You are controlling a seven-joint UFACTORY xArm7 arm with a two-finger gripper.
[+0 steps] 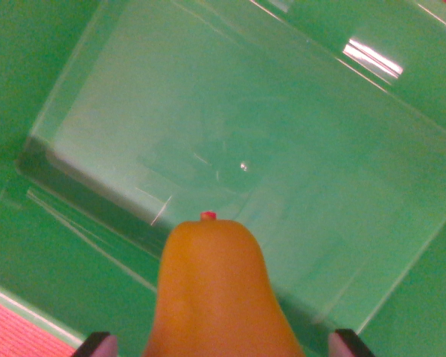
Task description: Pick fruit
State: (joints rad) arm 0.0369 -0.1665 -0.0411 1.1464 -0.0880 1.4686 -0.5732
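Orange pear-shaped fruit (217,290) w/ small red stem tip fills the 6 o'clock area, sitting btwn two dark fingertips (94,345) of the gripper (223,345), one at 7, other at 5. Whether fingers actually press it: can't tell. Behind it toward 12, green plastic rectangular bin (401,245) rests on pink-red mat (14,331), seen at 8.

1. The orange fruit (217,294) is cut off by the bottom edge; its lower part is unseen.
2. Only the pincer's (223,343) two dark fingertips (96,343) show; contact with the fruit cannot be told.
3. The green plastic container (282,134) runs past the top edge.
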